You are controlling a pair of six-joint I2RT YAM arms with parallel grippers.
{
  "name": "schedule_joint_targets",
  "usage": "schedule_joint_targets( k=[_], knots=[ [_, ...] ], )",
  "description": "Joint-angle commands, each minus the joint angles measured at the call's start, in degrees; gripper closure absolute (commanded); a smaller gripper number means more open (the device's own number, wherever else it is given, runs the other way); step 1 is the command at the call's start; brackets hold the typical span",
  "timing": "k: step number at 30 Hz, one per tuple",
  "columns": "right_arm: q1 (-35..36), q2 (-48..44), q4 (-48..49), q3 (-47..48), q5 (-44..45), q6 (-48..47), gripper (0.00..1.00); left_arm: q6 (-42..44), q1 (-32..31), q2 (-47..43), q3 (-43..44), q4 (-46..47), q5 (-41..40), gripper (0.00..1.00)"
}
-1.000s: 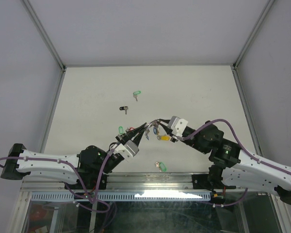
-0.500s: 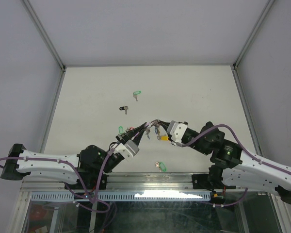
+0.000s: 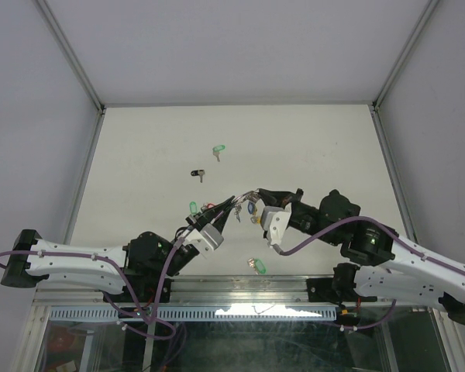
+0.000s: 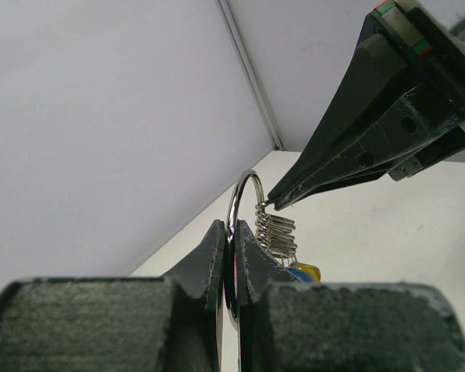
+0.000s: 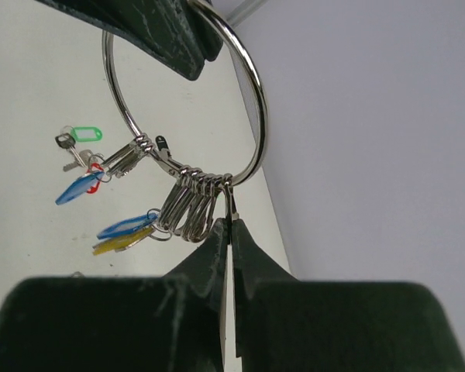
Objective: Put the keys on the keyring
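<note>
Keyring (image 5: pixel 262 116) clamped in left end effector (image 4: pixel 232 229), closed right end effector (image 5: pixel 231 225) at its rim; loose keys (image 3: pixel 218 150) around.

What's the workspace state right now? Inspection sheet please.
surface: white table, matte.
job's things: keyring held in the air, several keys hanging on it; five loose keys on the table, three green-tagged, one black-tagged, one red-tagged.
clutter: nothing seen.
end effectors: left end effector shut on the keyring; right end effector shut, tips at the ring beside the small loops.
cables: purple cables run along both arms.
surroundings: white walls, aluminium frame.
</note>
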Motion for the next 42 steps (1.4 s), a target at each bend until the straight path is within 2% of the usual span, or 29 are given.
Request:
schedule_joint_targets(
  k=[1,7,17,20,25,30,33,37,42],
  knots=[
    [-0.6,-0.3,-0.5,4.7,5.0,-7.2,1.0,0.6,0.2,-1.5,2.5,2.0,-0.3,1.0],
    [-0.6,0.2,2.1,4.8,6.0,-10.0,1.0,-0.8,0.2,-1.9,2.6,0.9,0.3,1.0],
    [-0.6,-0.4,18.6,-2.5,5.9,-9.5,0.95,-1.6,0.2,-1.0,4.1,0.9,1.6,1.0],
    [-0.6,-0.4,19.7,-3.0,5.9,-8.6,0.95,-1.8,0.2,-1.0,4.2,1.1,1.9,1.0],
    [-0.6,-0.4,20.3,-3.6,6.1,-7.8,1.0,-1.7,0.2,-0.6,4.6,0.8,1.8,1.0],
    [-0.6,-1.2,16.1,-2.0,5.8,-10.0,1.0,-2.3,0.2,-1.1,4.6,0.2,1.1,1.0],
    [-0.6,-1.4,11.8,0.1,4.8,-12.2,1.0,-2.4,0.2,-1.0,4.4,0.5,0.9,0.96],
    [-0.6,-1.4,8.1,2.0,3.4,-14.3,1.0,-2.3,0.2,-0.3,3.9,1.8,0.3,0.83],
    [-0.6,-1.1,5.4,3.7,2.2,-16.4,1.0,-2.4,0.2,0.6,3.9,2.5,0.4,0.74]
  ],
)
